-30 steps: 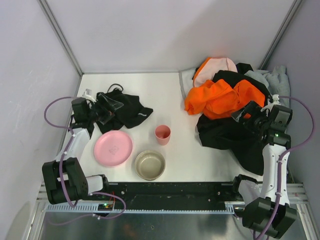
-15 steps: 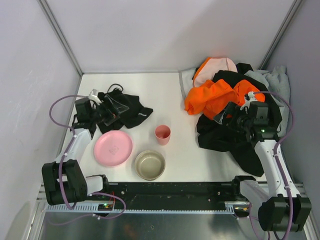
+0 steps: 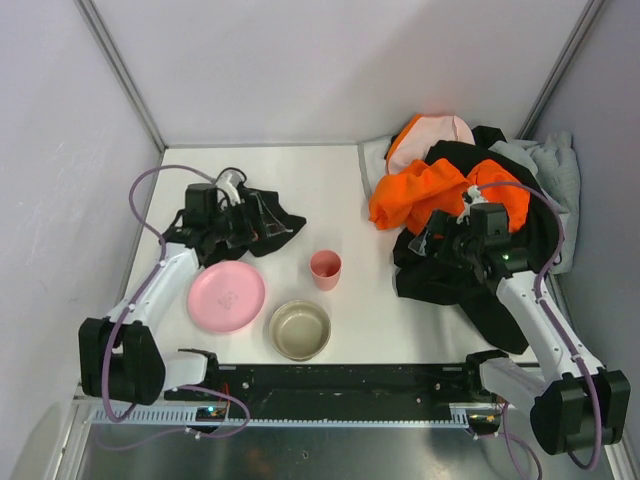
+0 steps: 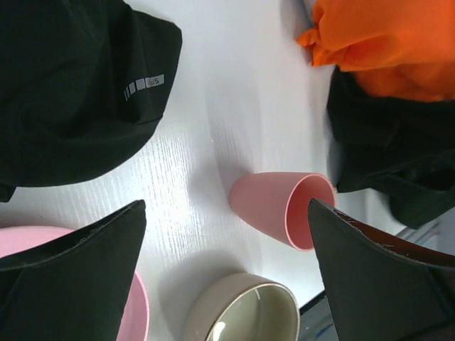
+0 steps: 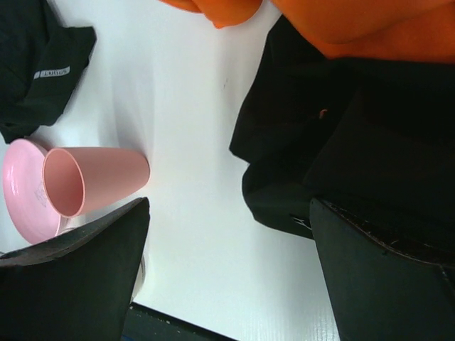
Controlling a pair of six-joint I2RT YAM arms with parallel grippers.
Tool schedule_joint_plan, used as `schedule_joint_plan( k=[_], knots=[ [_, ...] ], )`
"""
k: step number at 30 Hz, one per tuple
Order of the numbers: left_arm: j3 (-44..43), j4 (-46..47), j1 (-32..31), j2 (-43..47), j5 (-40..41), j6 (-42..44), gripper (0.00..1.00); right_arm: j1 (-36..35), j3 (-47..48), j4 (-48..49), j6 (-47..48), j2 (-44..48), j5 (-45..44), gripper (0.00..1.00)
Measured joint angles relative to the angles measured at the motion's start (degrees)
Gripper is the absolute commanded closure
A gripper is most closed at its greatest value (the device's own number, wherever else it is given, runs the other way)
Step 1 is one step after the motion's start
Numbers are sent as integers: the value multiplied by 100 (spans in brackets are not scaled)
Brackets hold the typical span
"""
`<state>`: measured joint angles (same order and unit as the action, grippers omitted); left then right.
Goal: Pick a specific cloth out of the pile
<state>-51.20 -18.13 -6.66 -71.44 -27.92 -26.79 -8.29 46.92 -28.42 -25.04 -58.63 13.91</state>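
The cloth [image 3: 228, 228], black with a thin pale stripe, lies rumpled at the left of the table, apart from the pile [image 3: 455, 195] of orange, black, grey and pale pink clothes at the right. My left gripper [image 3: 262, 215] is open and empty over the cloth's right part. In the left wrist view the cloth [image 4: 71, 92] lies beyond the gripper [image 4: 227, 273]. My right gripper [image 3: 432, 243] is open and empty at the left edge of the larger black garment [image 3: 440, 275]. In the right wrist view that garment [image 5: 341, 156] is to the right of the gripper [image 5: 227, 277].
A pink plate [image 3: 226, 296], a beige bowl [image 3: 299, 329] and a pink cup [image 3: 325, 269] stand near the front middle. The cup also shows in the left wrist view [image 4: 274, 207] and the right wrist view [image 5: 92, 179]. Walls enclose the table on three sides.
Both arms have swung inward. The left gripper moved right a little over the cloth, toward its right edge. The right gripper moved left, from the pile's right side to the black garment's left edge.
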Motion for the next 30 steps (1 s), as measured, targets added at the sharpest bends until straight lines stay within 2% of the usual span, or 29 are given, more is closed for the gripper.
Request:
schedule_joint_plan(
  k=[7, 13, 20, 25, 30],
  knots=[
    [-393, -822, -931, -85, 1355, 590, 0, -566, 0, -2, -42, -103, -345, 1],
    [-487, -1390, -1611, -46, 2879, 905, 0, -883, -24, -4, -107, -164, -597, 1],
    [-485, -1827, -2317, 516, 4330, 1178, 0, -1073, -201, -2, -192, -79, -774, 1],
    [-479, -1974, -2527, 1307, 4931, 1338, 0, -1106, -361, -7, -192, 280, -918, 1],
    [-409, -1978, -2538, 2006, 5053, 1513, 0, -1106, -483, -9, -192, 776, -1021, 1]
  ],
)
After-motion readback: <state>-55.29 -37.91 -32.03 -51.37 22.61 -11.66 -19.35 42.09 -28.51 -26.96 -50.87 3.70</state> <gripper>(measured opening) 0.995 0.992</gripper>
